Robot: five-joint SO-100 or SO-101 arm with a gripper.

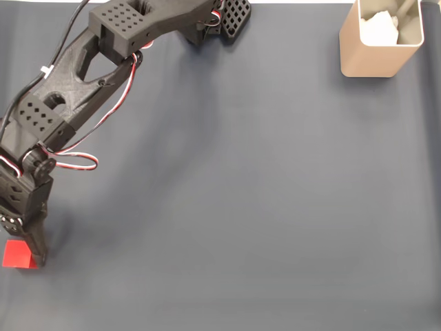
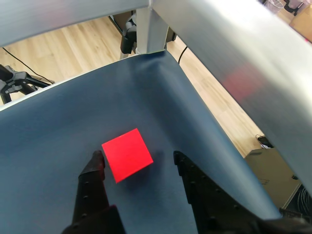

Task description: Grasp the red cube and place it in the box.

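Observation:
The red cube (image 1: 16,254) lies on the dark cloth at the far lower left of the fixed view, close to the cloth's edge. My gripper (image 1: 29,256) has come down over it and stands open. In the wrist view the red cube (image 2: 126,155) sits between the two black fingertips of the gripper (image 2: 137,156), close to or touching the left finger (image 2: 93,178), with a gap to the right finger (image 2: 192,183). The tan box (image 1: 358,58) stands upright at the far upper right of the fixed view, with something white inside it.
The black arm (image 1: 103,48) stretches from the top centre down to the lower left, trailing a red-white cable loop (image 1: 79,162). In the wrist view the cloth's edge (image 2: 209,131) falls off beside the cube to a wooden floor, with a metal frame leg (image 2: 148,29) behind.

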